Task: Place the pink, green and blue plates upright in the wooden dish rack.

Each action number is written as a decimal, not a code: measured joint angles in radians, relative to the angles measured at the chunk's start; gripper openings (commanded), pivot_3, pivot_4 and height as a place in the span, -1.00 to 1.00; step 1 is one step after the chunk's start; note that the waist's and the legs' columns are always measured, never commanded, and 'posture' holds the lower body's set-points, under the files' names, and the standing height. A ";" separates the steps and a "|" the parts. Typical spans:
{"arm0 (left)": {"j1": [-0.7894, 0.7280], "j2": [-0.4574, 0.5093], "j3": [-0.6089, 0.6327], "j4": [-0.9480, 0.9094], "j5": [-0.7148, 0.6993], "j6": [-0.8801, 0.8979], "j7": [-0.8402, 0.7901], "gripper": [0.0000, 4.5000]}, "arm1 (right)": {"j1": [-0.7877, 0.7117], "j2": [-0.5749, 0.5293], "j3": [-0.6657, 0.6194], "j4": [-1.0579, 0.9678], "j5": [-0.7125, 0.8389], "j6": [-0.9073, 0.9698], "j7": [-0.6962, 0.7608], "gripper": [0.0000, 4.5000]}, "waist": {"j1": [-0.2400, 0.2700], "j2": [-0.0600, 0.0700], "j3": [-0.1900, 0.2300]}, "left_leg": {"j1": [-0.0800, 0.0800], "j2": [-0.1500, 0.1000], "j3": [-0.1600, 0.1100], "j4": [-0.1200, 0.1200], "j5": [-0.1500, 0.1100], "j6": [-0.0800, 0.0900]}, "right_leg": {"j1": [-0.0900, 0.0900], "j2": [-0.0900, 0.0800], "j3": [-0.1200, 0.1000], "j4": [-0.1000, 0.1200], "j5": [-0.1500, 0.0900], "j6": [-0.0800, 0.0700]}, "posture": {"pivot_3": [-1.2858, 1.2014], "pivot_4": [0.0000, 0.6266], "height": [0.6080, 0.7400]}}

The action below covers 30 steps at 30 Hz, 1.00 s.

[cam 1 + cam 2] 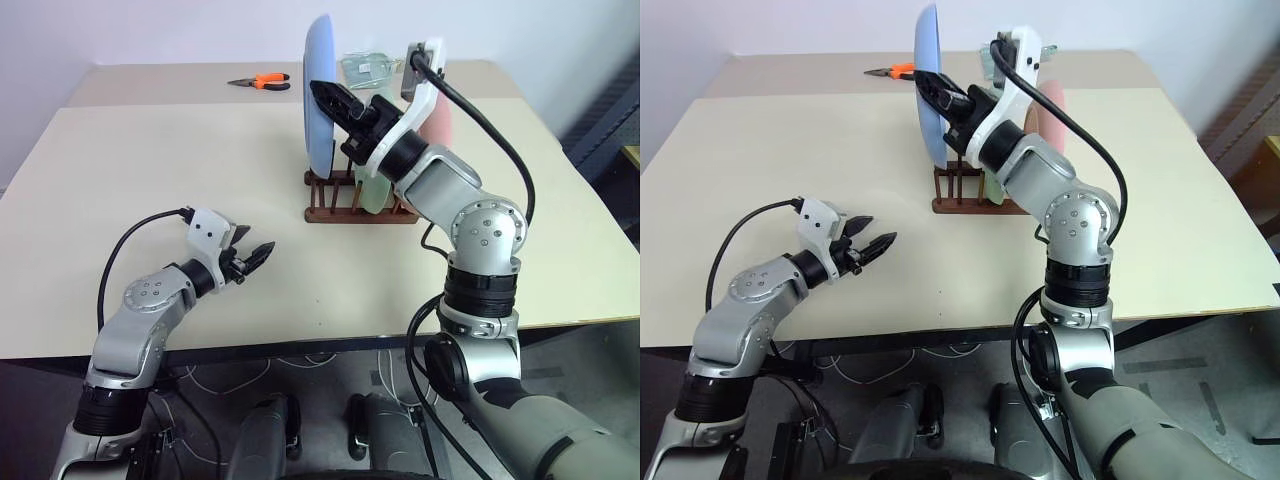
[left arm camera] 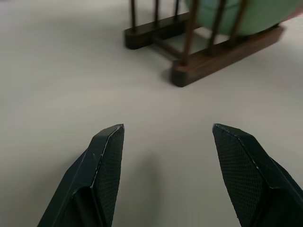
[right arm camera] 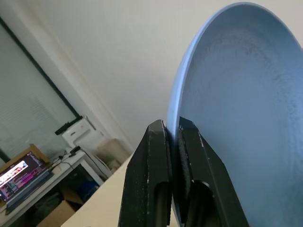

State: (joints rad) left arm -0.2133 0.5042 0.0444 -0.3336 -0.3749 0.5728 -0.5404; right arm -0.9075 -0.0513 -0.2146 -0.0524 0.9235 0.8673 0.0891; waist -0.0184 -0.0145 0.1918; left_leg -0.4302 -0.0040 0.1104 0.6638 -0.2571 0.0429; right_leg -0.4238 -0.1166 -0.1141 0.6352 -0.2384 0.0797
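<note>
Right hand [image 1: 322, 93] is clamped on the rim of the blue plate [image 1: 318, 90], holding it upright on edge over the left end of the wooden rack [image 1: 355, 203]; cannot tell whether the plate's lower edge sits between the pegs or just above them. Rack stands on the table [image 1: 200, 180] at about 1 o'clock from table centre. Green plate [image 2: 236, 16] stands upright in the rack between pegs, just right of the blue one. Pink plate [image 1: 437, 125] is upright further right, mostly hidden behind the right arm. Left hand [image 1: 252, 258] is low over the table at about 8 o'clock from the rack, well apart from it, fingers [image 2: 106, 161] spread fairly wide, holding nothing, pointed toward the rack. Orange-handled pliers [image 1: 262, 82] lie on the far table at 11 o'clock from the rack.
</note>
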 measured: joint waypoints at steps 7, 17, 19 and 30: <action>0.004 0.009 0.000 -0.013 -0.007 0.023 -0.014 0.37 | -0.026 -0.007 -0.027 0.110 -0.005 -0.001 -0.009 -0.58 | 0.000 0.000 0.000 | 0.000 0.000 0.000 0.000 0.000 0.000 | 0.000 0.002 0.000 0.000 0.000 0.000 | 0.03 -0.52 1.00; 0.015 0.005 -0.007 -0.046 -0.007 0.044 -0.005 0.37 | -0.006 -0.328 0.327 -0.033 -0.479 -0.362 0.290 0.29 | 0.004 0.000 0.000 | -0.002 0.000 0.000 0.001 -0.001 0.001 | -0.002 0.002 0.001 -0.001 -0.001 0.001 | 0.03 -0.52 1.00; 0.018 0.004 -0.013 -0.054 -0.006 0.048 0.002 0.37 | 0.048 -0.420 0.351 -0.128 -0.546 -0.469 0.389 0.29 | 0.007 0.000 0.000 | -0.002 0.000 0.000 0.001 -0.001 0.002 | -0.001 0.002 0.001 -0.002 -0.001 0.001 | 0.03 -0.52 1.00; 0.029 0.047 -0.027 0.043 0.044 -0.012 -0.030 0.37 | 0.681 -0.757 -0.258 -0.273 -0.236 -0.269 0.658 0.29 | 0.027 0.000 0.000 | 0.001 0.001 -0.001 0.003 -0.003 0.004 | 0.005 -0.001 -0.001 -0.005 0.000 0.001 | 0.03 -0.52 1.00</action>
State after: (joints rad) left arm -0.1847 0.5508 0.0173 -0.2904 -0.3311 0.5605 -0.5700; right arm -0.2267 -0.8080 -0.4725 -0.3257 0.6877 0.5987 0.7471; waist 0.0090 -0.0142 0.1914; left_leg -0.4292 -0.0030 0.1090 0.6663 -0.2599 0.0473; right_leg -0.4186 -0.1177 -0.1152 0.6307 -0.2387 0.0807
